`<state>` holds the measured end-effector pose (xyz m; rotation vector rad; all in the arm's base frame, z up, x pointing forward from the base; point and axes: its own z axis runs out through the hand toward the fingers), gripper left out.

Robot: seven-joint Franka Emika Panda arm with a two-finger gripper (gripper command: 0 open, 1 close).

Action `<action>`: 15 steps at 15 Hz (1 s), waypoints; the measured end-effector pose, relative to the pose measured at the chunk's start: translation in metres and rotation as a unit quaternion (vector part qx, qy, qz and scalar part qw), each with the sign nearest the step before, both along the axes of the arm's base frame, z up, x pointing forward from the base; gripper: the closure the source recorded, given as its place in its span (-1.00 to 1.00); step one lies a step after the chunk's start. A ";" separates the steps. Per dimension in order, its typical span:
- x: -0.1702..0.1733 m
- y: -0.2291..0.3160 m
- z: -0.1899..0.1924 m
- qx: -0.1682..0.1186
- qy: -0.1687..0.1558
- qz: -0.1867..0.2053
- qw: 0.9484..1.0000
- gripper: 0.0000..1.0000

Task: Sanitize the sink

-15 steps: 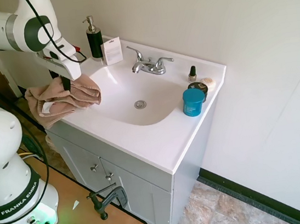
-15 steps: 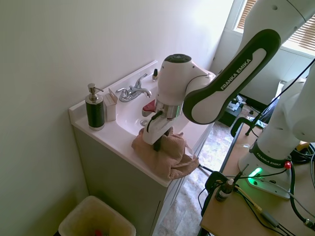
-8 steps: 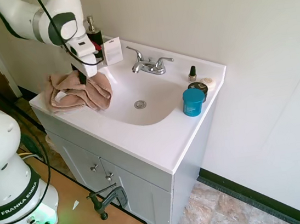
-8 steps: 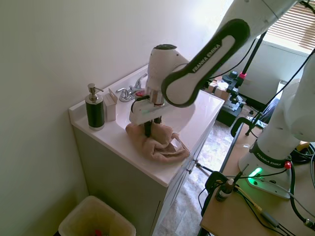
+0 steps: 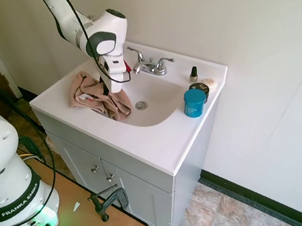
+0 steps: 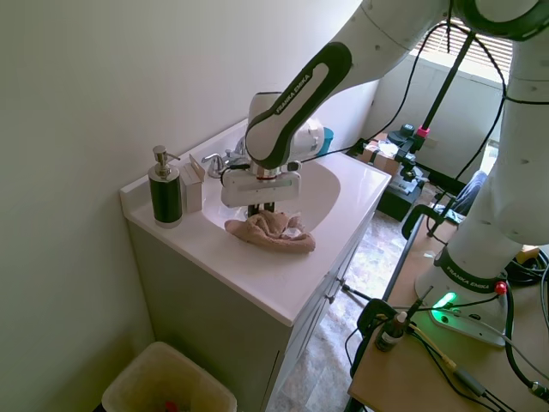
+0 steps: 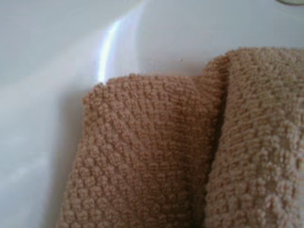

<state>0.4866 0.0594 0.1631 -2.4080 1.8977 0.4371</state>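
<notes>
The sink (image 5: pixel 168 139) is a glossy white vanity top with an oval basin, a round chrome drain (image 5: pixel 141 105) and a chrome faucet (image 5: pixel 151 65). A tan towel (image 5: pixel 94 94) lies bunched over the basin's left rim and hangs into the bowl. My gripper (image 5: pixel 107 90) points down into the towel, shut on its folds. From the other side the gripper (image 6: pixel 262 209) stands over the towel (image 6: pixel 273 233) at the near edge of the sink (image 6: pixel 249 276). Up close, the wrist view shows towel (image 7: pixel 156 156) folds on the white sink (image 7: pixel 52 52) surface.
A blue jar (image 5: pixel 195 103), a dark tin (image 5: pixel 199 88) and a small bottle (image 5: pixel 194 74) stand on the right of the top. A soap dispenser (image 6: pixel 165 187) and a white box (image 6: pixel 192 184) sit in the back corner. A bin (image 6: pixel 167 384) stands beside the cabinet.
The gripper has dragged the towel from the sink's outer left corner across the rim toward the basin. The towel now hangs partly into the bowl.
</notes>
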 end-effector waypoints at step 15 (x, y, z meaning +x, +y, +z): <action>-0.043 -0.123 -0.008 -0.190 -0.084 0.275 0.939 1.00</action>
